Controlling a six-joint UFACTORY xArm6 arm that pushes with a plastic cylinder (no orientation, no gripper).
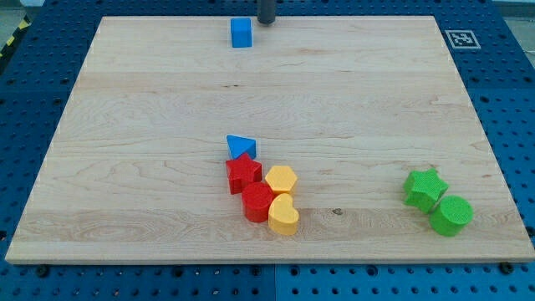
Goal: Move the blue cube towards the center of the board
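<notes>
Pale wood-grain desk [150, 100] is lying on a blue perforated base [33, 92]. Blue cube [242, 33] is sitting near the top edge, slightly left of centre. My tip [266, 22] is resting just to the cube's upper right, close but apparently not touching. No jaws on this rod, so there is no clench or release to record. Lower centre: blue triangle [241, 146], red star-like block [243, 174], red cylinder [257, 203], yellow hexagon [281, 180] and yellow heart [283, 216] are clustering together. Lower right: green star [425, 187] is touching green cylinder [452, 215].
</notes>
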